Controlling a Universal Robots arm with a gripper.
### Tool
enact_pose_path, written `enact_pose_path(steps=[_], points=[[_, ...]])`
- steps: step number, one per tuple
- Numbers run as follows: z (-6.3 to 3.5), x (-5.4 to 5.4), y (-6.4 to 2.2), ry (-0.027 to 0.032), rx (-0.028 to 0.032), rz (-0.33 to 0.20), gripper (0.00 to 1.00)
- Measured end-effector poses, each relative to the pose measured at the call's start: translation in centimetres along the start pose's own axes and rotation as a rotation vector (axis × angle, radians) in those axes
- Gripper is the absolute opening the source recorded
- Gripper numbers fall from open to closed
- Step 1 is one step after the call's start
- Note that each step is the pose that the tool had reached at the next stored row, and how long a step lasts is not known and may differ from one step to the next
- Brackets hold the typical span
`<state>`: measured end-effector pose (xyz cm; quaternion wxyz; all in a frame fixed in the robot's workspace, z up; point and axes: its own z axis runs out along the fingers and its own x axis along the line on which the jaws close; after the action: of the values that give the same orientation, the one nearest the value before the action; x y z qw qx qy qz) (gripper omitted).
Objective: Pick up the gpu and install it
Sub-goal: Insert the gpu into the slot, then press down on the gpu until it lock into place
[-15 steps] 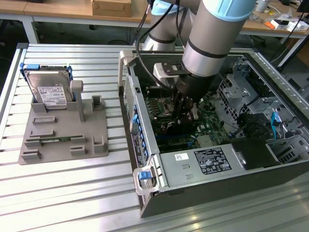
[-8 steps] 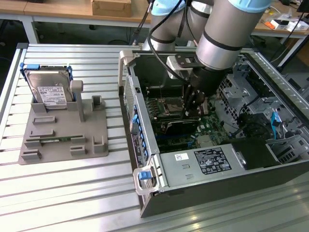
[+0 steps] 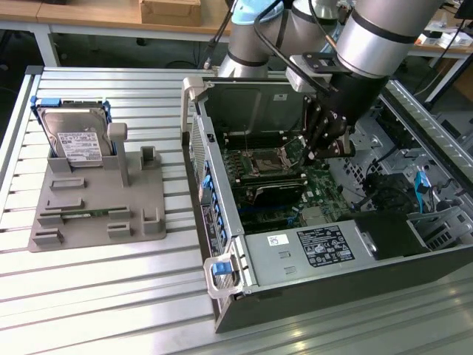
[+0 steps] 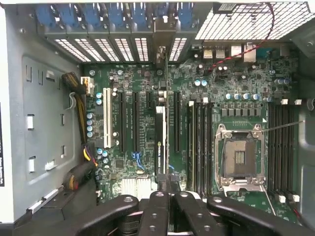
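From the exterior view I see the arm [image 3: 369,37] reaching down into the open case [image 3: 318,222], which lies on its side on the slatted table [image 3: 96,296] toward the exterior view's right. The gripper [image 3: 319,151] hangs over the board [image 3: 310,185], near the CPU socket [image 3: 266,159]; I cannot make out the gpu under the fingers here. On the table at the exterior view's left sits a grey fixture [image 3: 96,214], with a hard drive [image 3: 74,140] standing upright in its back corner and a memory stick [image 3: 81,214] lying flat in a groove. In the wrist view I look straight down on the board [image 4: 197,123]. The gripper [image 4: 167,189] is pinched tight on the gpu [image 4: 161,142], which I see edge-on as a thin dark card standing upright over a slot, between the long black slots and the memory banks [image 4: 199,142]. Its metal bracket [image 4: 165,34] sits at the case's rear wall, among the blue slot clips [image 4: 113,17]. The socket [image 4: 239,157] lies open beside the banks.
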<state>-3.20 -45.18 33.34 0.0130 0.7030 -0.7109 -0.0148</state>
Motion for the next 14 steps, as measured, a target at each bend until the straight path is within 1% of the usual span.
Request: enact_pose_path(steps=[4, 5, 6, 7, 9, 11, 14], points=[[0.04, 0.0, 0.05, 0.0001, 0.0000, 0.000, 0.11], [0.41, 0.0, 0.74, 0.0002, -0.0001, 0.000, 0.11], [0.95, 0.0, 1.66, 0.0002, -0.0001, 0.000, 0.11], [1.35, 0.0, 2.31, 0.0001, 0.0000, 0.000, 0.11], [2.21, 0.0, 3.27, -0.0001, 0.0001, 0.000, 0.11], [3.23, -0.5, 4.11, 0.0000, 0.0000, 0.000, 0.11], [4.42, -0.7, 5.07, 0.0005, 0.0000, 0.000, 0.11]])
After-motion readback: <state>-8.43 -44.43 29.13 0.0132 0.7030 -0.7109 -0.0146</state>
